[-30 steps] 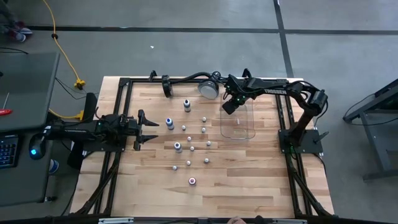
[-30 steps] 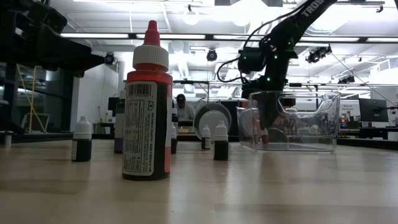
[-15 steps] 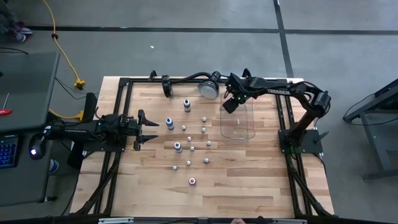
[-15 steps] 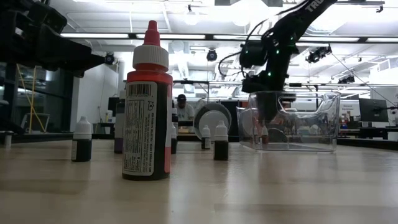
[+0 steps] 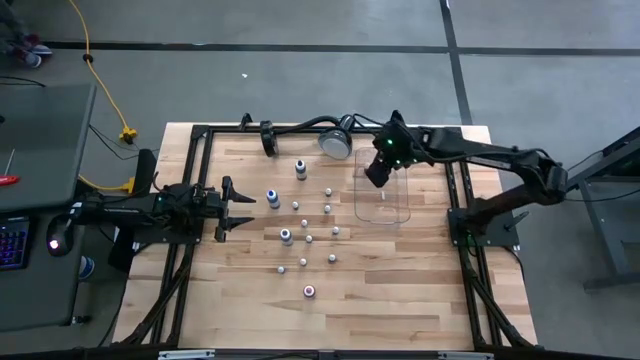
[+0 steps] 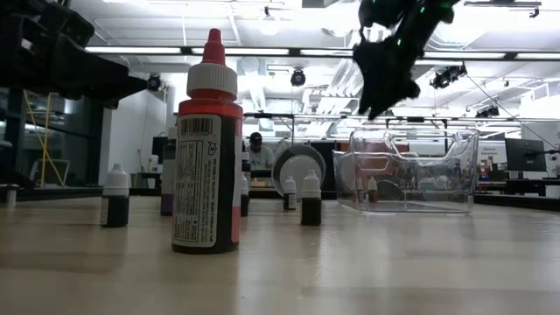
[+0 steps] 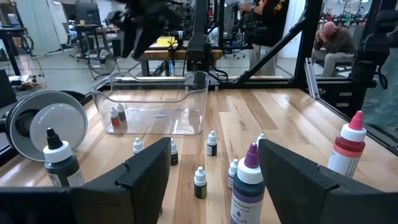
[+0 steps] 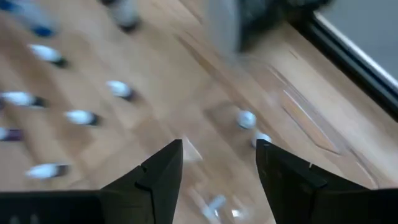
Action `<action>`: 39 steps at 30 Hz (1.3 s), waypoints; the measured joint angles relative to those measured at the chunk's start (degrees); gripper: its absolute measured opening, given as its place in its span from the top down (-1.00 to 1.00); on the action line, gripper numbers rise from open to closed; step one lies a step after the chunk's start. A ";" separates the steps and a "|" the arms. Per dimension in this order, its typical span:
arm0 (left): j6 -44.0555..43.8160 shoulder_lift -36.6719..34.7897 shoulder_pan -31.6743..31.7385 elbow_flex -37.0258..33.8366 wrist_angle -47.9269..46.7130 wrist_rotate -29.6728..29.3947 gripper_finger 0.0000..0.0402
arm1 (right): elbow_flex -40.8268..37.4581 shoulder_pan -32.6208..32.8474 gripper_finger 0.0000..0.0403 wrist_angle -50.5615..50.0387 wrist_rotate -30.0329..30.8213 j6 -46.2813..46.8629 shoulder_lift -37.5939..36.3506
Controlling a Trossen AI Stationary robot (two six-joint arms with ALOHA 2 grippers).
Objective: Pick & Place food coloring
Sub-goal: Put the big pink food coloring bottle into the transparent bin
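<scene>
Hovering above the clear plastic tray (image 5: 384,196), the right pincer (image 5: 376,172) hangs over the tray's 11 o'clock corner with its fingers spread apart and nothing between them. Two small food coloring bottles (image 7: 116,115) stand inside the tray at the end near the round silver lamp head (image 5: 335,142). Most of the food coloring bottles (image 5: 303,225) are scattered upright on the wooden table (image 5: 250,300), from about 9 o'clock of the tray toward 7 o'clock. The left pincer (image 5: 240,208) waits at the table's 9 o'clock side, fingers wide and empty.
</scene>
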 joint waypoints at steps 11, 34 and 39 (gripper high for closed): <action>0.00 -0.01 0.00 0.00 0.00 0.00 -0.19 | 12.66 12.48 0.04 -8.17 1.37 1.30 2.04; 0.00 0.00 0.01 0.00 0.00 0.00 -0.19 | 41.71 39.28 0.04 -19.90 1.09 -11.40 24.86; 0.00 0.00 0.00 0.01 0.00 0.01 -0.19 | 42.82 42.16 0.04 -18.53 -1.69 -11.19 29.01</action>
